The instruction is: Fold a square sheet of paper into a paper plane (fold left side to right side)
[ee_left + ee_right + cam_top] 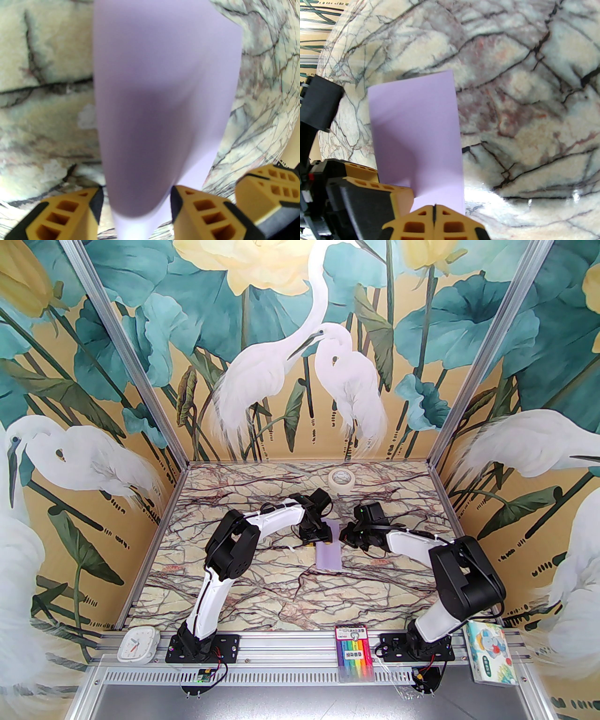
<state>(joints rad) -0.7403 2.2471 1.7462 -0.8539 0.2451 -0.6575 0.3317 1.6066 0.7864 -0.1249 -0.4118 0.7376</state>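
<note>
As seen from above, locates the sheet of paper [328, 553] at the middle of the marble table [234, 577]: pale lavender, doubled into a narrow oblong, long axis running near to far. Lies between the two grippers. Shows from the left wrist [164, 93] as a blurred, bulging band lifted off the marble; from the right wrist [417, 129], as a smooth, flat oblong.

Finds the left gripper [320, 536] [137, 194] at the sheet's far left edge, fingers spread partway, raised paper running between them; contact with the pads not determinable. Finds the right gripper [346, 535] [434, 208] at the far right edge, fingers pressed together, tips just over the sheet's end; any pinch on the paper not determinable.

Notes, well apart: white tape roll [341, 480] near the far edge; clock [137, 644], marker pack [355, 648] and tissue pack [487, 655] on the near rail.
</note>
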